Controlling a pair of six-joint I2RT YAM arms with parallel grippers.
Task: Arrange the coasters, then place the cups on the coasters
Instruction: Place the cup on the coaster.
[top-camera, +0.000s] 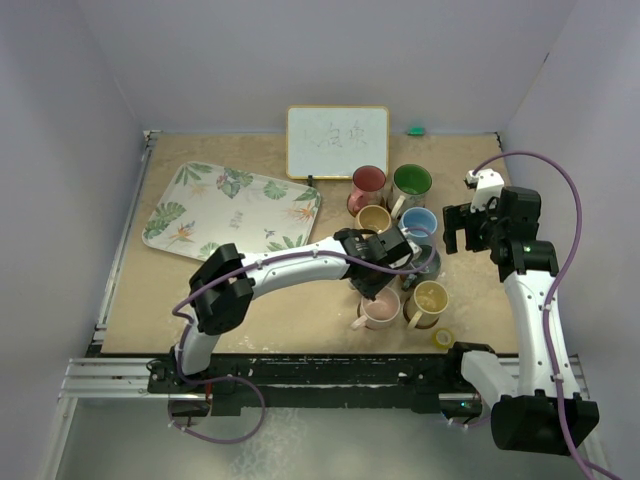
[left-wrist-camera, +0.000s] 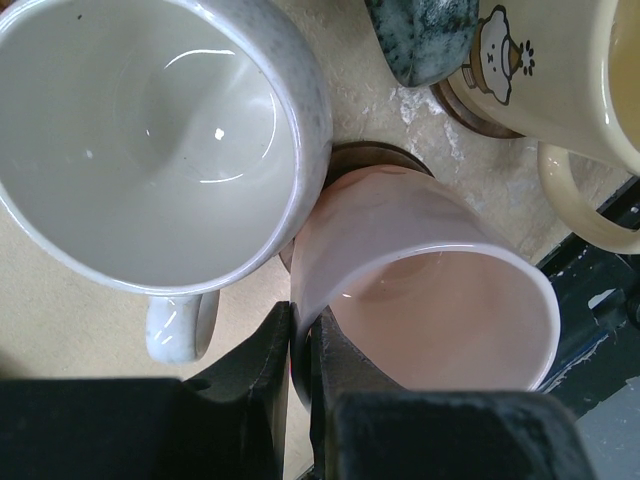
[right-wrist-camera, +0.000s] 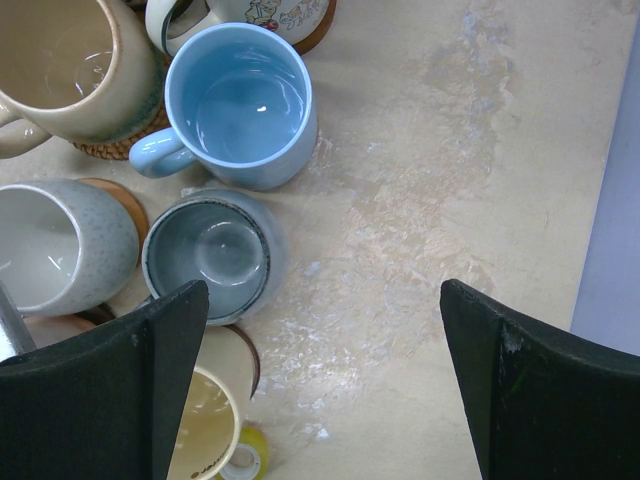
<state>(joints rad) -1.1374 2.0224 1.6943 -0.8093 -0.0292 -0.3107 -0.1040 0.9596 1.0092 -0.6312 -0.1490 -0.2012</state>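
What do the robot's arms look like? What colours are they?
Both are white tubes with chunky black joints: the left arm and the right arm. A purple cable loops along each. The left gripper and right gripper have flat black fingers.

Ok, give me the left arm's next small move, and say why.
Probably open and let go of the pink mug, which already stands on the dark brown coaster under it. The left jaws are shut on its rim, the mug stands upright beside the speckled grey mug, and only the coaster's far edge shows past it.
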